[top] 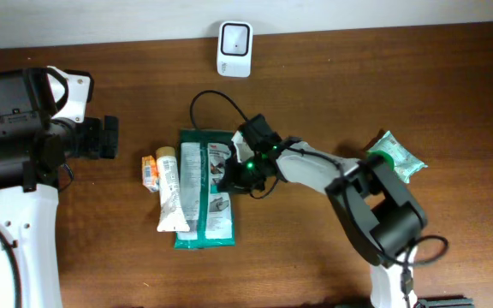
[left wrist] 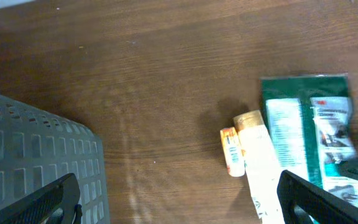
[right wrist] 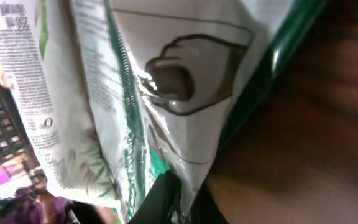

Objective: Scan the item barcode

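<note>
The green packet (top: 205,190) lies flat at the middle of the bench (top: 332,77), its long edges running 12 to 6 o'clock. The right arm (top: 375,205) reaches in from 5 o'clock. The right jaws are closed on the packet's 3 o'clock edge, about halfway along it. In the right wrist view that edge (right wrist: 229,118) is creased and pinched between the two fingertips (right wrist: 166,196) at the bottom of the frame.

A white tube (top: 169,190) lies against the packet's 9 o'clock long edge. A small orange item (top: 150,172) sits just beside the tube's cap end, again at 9 o'clock.

The scanner (top: 234,38) stands at 12 o'clock, close to the bench's far edge and well apart from the packet. Bare wood shows between them, crossed only by a loop of black cable (top: 193,107) near the packet's top edge. A green pouch (top: 398,156) rests at 3 o'clock, just beyond the right arm's elbow.

The left arm (top: 24,137) stands at 9 o'clock with bare wood between it and the orange item. The left jaws stand wide open and grip nothing. Their fingers (left wrist: 309,199) frame the tube in the left wrist view, with a grey perforated basket (left wrist: 36,149) at 8 o'clock there.
</note>
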Robot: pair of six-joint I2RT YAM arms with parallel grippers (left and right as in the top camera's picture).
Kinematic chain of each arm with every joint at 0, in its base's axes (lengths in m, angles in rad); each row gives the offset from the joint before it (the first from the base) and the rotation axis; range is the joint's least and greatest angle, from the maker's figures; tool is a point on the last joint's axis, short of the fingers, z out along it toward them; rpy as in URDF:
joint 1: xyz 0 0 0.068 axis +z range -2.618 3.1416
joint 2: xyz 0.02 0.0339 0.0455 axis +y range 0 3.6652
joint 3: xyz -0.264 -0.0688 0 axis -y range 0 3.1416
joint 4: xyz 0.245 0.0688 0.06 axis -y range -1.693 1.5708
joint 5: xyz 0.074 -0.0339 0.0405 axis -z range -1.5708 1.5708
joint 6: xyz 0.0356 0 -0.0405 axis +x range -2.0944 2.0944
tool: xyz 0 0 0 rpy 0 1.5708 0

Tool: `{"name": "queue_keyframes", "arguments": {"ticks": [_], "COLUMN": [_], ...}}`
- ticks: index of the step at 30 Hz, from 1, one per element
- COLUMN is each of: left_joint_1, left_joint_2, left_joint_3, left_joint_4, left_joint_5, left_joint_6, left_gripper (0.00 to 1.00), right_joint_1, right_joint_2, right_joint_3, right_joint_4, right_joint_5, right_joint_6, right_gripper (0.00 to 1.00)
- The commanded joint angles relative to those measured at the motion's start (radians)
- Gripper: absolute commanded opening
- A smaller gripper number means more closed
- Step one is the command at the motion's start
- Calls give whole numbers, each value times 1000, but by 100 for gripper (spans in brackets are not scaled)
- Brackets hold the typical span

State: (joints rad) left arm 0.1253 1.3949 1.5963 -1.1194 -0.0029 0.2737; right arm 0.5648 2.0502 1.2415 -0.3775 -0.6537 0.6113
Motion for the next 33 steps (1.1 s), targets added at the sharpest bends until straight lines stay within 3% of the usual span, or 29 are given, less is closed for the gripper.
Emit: {"name": "queue_keyframes", "arguments": {"ticks": [1, 5, 9, 15, 16, 18, 22, 25, 29, 33], "left_joint_1": [2, 2, 2, 2, 2, 2, 2, 2, 2, 2], "left_joint_2": [-13, -13, -13, -13, -13, -13, -13, -13, -13, -13], "left_joint_3": [8, 8, 8, 8, 8, 8, 8, 8, 8, 8], "left_joint_4": [0, 0, 0, 0, 0, 0, 0, 0, 1, 0], "left_joint_5": [11, 11, 11, 11, 11, 11, 11, 11, 11, 11], "left_joint_6": [15, 15, 15, 15, 15, 15, 15, 15, 15, 15], "left_gripper": [99, 99, 99, 99, 99, 99, 99, 99, 99, 99], "right_joint_1": [5, 5, 32, 147, 175, 213, 208, 145, 162, 168], "right_joint_2": [-167, -283, -280, -159, -130, -110, -110, -104, -10, 59], "right_joint_3": [38, 193, 261, 261, 261, 261, 261, 245, 240, 239], "right_joint_4": [-138, -499, -671, -668, -661, -638, -599, -594, -546, -494], "right_joint_5": [170, 395, 545, 580, 579, 575, 549, 396, 210, 165], "right_joint_6": [-159, -309, -342, -323, -323, -323, -269, -287, -288, -235], "right_gripper": [4, 4, 4, 4, 18, 25, 26, 46, 48, 48]}}
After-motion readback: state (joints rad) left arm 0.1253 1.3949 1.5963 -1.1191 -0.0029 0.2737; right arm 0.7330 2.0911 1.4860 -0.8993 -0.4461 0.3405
